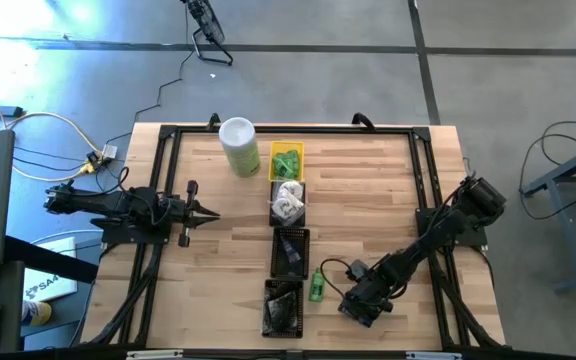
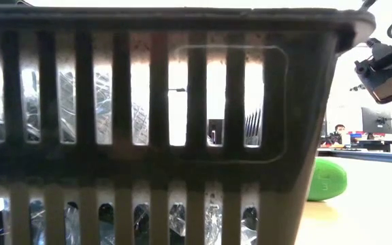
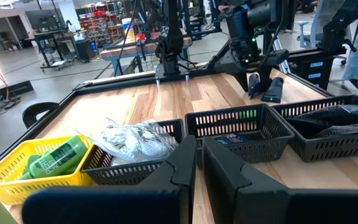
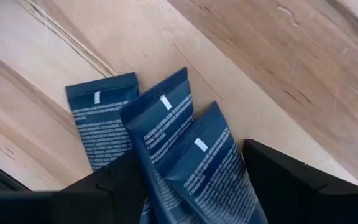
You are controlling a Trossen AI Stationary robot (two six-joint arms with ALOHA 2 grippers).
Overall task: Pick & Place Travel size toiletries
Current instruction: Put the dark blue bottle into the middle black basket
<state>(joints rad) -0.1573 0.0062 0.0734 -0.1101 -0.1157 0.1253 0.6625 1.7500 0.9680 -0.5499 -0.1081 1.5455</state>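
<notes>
Dark blue flat crimp-ended toiletry packets (image 4: 166, 146), three overlapping in a fan, lie on the pale wooden worktop (image 4: 278, 56) near its front right part, directly under the right tool (image 4: 194, 186), whose fingers stand open to either side of the fan, not yet closed on anything. Judged light, thin, soft and slick, prone to sliding over one another, so best pinched across the flat body of the top packet rather than its crimped edge; white print and small white patches show but are illegible. Left tool (image 3: 194, 158) waits closed and empty at the worktop's left edge.
</notes>
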